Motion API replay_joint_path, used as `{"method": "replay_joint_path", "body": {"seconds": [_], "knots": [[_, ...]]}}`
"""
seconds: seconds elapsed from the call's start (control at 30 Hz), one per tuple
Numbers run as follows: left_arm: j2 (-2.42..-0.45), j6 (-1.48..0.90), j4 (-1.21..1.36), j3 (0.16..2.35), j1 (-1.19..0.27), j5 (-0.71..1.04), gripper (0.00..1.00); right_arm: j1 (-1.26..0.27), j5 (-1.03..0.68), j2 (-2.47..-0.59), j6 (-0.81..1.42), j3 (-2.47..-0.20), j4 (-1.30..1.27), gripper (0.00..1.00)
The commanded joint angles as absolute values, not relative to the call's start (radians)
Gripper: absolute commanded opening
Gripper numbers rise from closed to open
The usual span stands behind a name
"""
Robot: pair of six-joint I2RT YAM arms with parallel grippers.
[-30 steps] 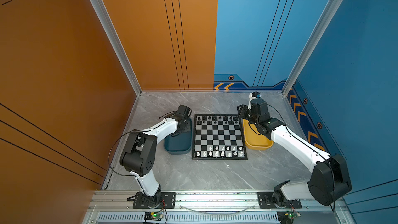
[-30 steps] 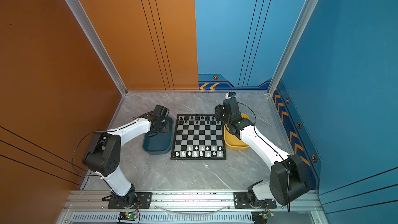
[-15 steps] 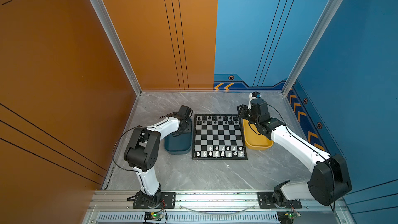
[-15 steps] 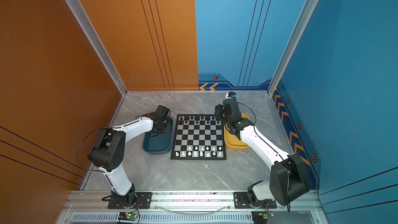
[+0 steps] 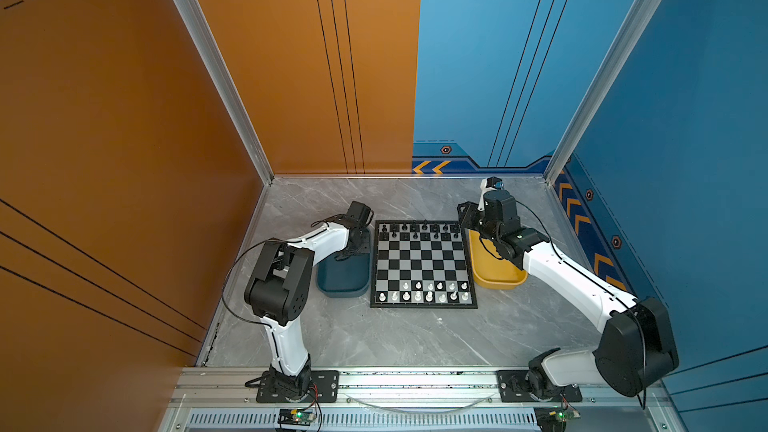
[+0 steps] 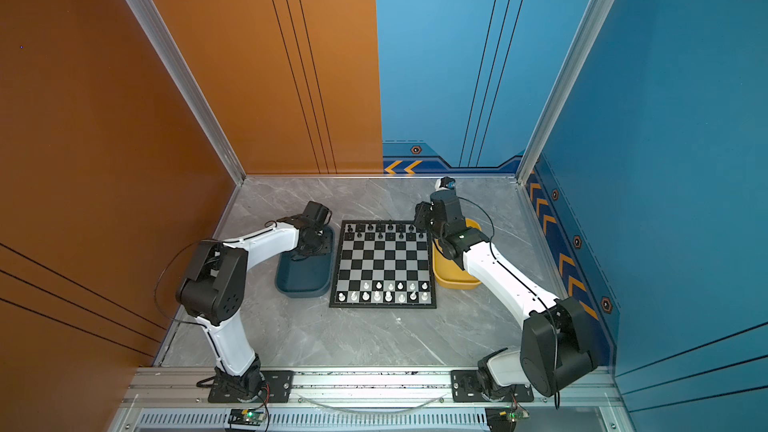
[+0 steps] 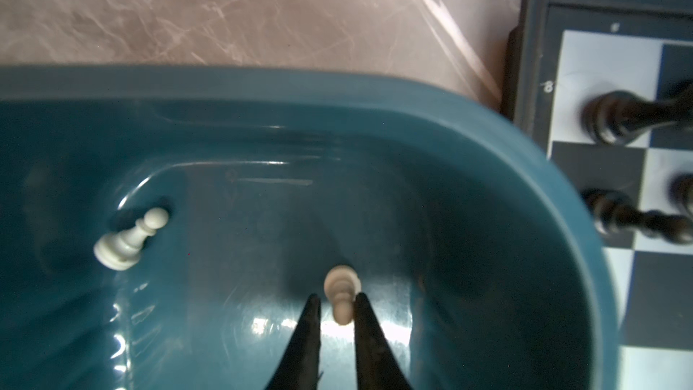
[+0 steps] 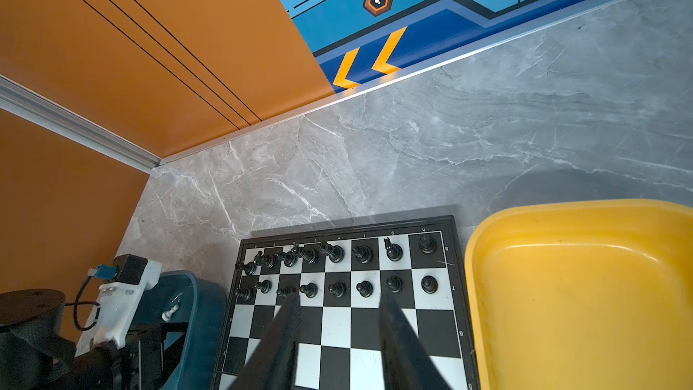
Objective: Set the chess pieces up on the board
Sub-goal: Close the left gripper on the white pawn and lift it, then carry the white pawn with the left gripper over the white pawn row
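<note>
My left gripper (image 7: 337, 295) brackets a white pawn (image 7: 339, 283) at the teal tray's (image 7: 375, 84) far end. I cannot tell whether it pinches yet. I should squeeze the neck and lift straight. My right gripper (image 8: 339, 300) hangs open and empty over the board (image 8: 435, 328).

It's a robot lab cell (panelled walls (image 5: 124, 118), aluminium frame (image 5: 212, 56)).

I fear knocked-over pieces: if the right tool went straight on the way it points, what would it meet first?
Probably the black pawns on the board, the row just ahead of the right tool, with nothing between. Its height above them is unclear, so it might pass over.
</note>
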State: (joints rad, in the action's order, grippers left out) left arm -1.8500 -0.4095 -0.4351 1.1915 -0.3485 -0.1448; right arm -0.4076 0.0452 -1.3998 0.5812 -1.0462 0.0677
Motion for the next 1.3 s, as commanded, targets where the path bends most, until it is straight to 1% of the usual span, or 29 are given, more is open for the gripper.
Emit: {"method": "replay_joint_path", "body": {"seconds": [0.0,0.23,0.5,0.73,0.97,1.1,1.27], "knots": [[-1.865,-0.407,-0.448,1.217,-0.356,-0.135,0.15,-0.410,0.033,-1.405,0.576,-1.079,0.079,0.37],[-1.864,-0.405,-0.448,1.217,-0.357,-0.135,0.06,-0.410,0.033,-1.404,0.575,-1.078,0.081,0.37],[-1.818,-0.400,-0.450,1.201,-0.362,-0.135,0.00,-0.410,0.031,-1.407,0.577,-1.080,0.080,0.37],[-1.716,-0.384,-0.473,1.178,-0.382,-0.143,0.00,-0.411,0.021,-1.403,0.578,-1.081,0.081,0.37],[-1.560,-0.362,-0.498,1.144,-0.435,-0.156,0.00,-0.419,0.027,-1.383,0.578,-1.080,0.092,0.37],[-1.488,-0.340,-0.515,1.140,-0.492,-0.143,0.00,-0.425,0.041,-1.365,0.574,-1.076,0.103,0.37],[-1.469,-0.315,-0.539,1.150,-0.587,-0.119,0.00,-0.428,0.055,-1.345,0.569,-1.072,0.114,0.37]]}}
